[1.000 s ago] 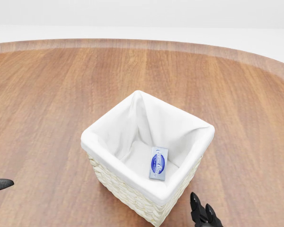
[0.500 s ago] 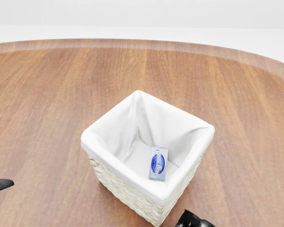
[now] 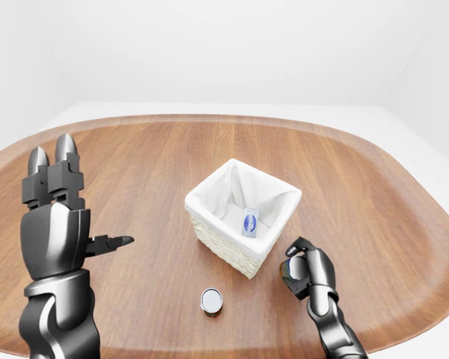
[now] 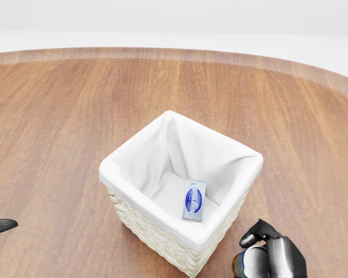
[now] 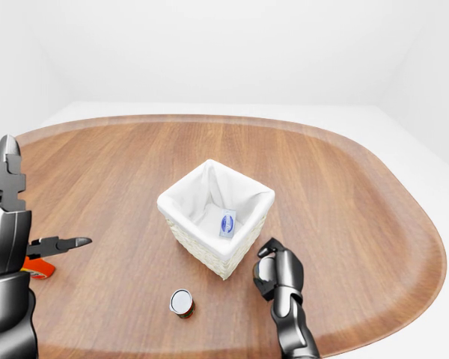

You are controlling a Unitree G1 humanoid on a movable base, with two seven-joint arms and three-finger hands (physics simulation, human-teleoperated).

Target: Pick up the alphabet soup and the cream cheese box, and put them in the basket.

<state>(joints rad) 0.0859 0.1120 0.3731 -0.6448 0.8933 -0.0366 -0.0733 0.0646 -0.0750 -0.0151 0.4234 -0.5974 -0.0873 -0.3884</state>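
Now that it has risen, the right hand (image 4: 271,259) has fingers clamped on the alphabet soup (image 4: 247,263).

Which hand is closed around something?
The right hand, beside the basket, curls round a can; the left hand is raised with fingers open.
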